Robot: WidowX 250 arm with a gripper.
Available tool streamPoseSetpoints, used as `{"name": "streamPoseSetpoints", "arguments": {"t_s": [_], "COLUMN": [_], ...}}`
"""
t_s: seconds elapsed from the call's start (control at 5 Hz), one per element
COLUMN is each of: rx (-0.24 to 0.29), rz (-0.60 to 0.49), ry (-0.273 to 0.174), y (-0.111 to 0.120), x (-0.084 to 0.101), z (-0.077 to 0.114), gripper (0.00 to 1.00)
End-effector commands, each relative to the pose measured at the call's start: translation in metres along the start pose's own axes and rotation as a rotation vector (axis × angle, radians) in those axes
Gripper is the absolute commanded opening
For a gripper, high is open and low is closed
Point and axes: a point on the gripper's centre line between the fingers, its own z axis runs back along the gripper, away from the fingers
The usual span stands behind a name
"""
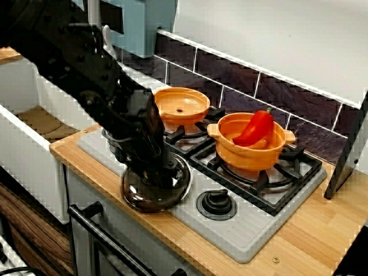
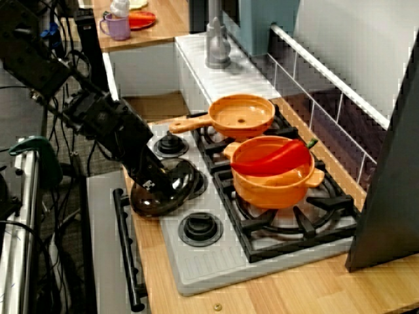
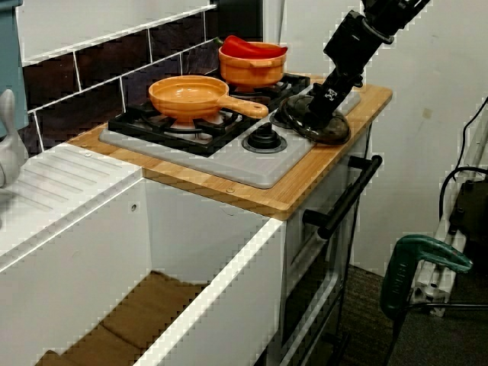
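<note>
Glass lid [image 1: 155, 190] lies at the front edge of the grey stove top [image 1: 256, 233], seemingly a little tilted, with its rim reaching toward the lip of the wooden counter [image 1: 310, 241]. The gripper [image 1: 150, 168] is pressed down at the lid's middle. I cannot tell whether its jaws are clenched there, because the arm hides them.

In the view from the front, the orange pan [image 1: 181, 106] sits at 1 o'clock from the lid. The orange pot [image 1: 250, 158], holding a red pepper [image 1: 256, 127], is at 2 o'clock, and a black knob [image 1: 215, 204] is just beside the lid at 3 o'clock. Both vessels stand uncovered, and the lid is on neither.

For room, the counter drops off to the oven handle [image 1: 98, 227] at 7 o'clock, while bare counter lies beyond 4 o'clock.
</note>
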Motion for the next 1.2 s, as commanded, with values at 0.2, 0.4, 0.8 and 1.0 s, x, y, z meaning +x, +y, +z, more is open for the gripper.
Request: {"name": "streamPoseSetpoints", "arguments": {"t_s": [0.2, 0.4, 0.8, 1.0], "rx": [-0.042, -0.048, 0.028, 0.05], "rz": [0.064, 0.08, 0.118, 0.128], "ry": [0.047, 0.063, 0.042, 0.04], "y": [0.017, 0.019, 0.014, 0.015], "x": [0.048, 0.06, 0.103, 0.12], "z": [0.054, 0.059, 0.046, 0.03], "gripper": [0.0, 0.0, 0.0, 0.0]}}
